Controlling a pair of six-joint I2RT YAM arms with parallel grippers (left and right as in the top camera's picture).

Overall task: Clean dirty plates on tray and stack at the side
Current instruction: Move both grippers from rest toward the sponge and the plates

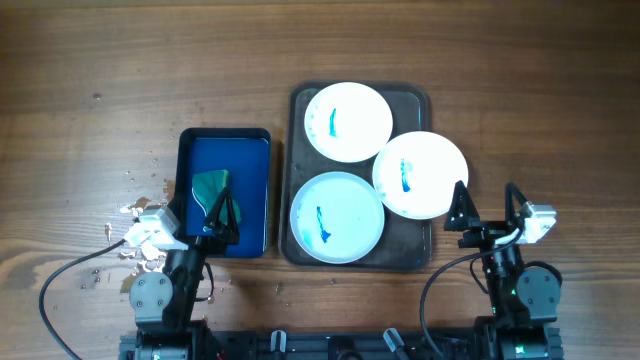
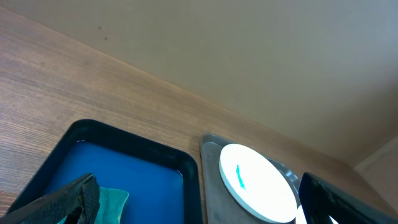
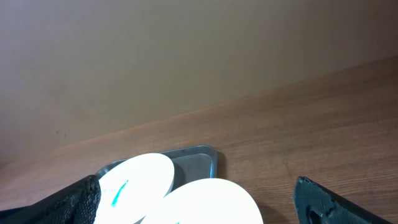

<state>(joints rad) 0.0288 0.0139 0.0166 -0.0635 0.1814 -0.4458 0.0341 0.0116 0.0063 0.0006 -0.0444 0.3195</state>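
Left hand (image 1: 222,208): my fingers are spread, empty, over the near end of the blue tray (image 1: 250,160).
Right hand (image 1: 486,195): my fingers are spread wide, pinching nothing, just at 5 o'clock of the right plate (image 1: 421,174).
Green sponge (image 1: 210,187): lies in the blue tray, just at 11 o'clock of my left hand.
Tray (image 1: 418,102): on the desk (image 1: 100,100), at 3 o'clock of the blue tray.
Far plate (image 1: 348,121): at the tray's 12 o'clock end, teal smear.
Near plate (image 1: 337,216): at the tray's 7 o'clock corner, teal smear.
Right plate: at 3 o'clock, lying over the tray's rim, teal smear.
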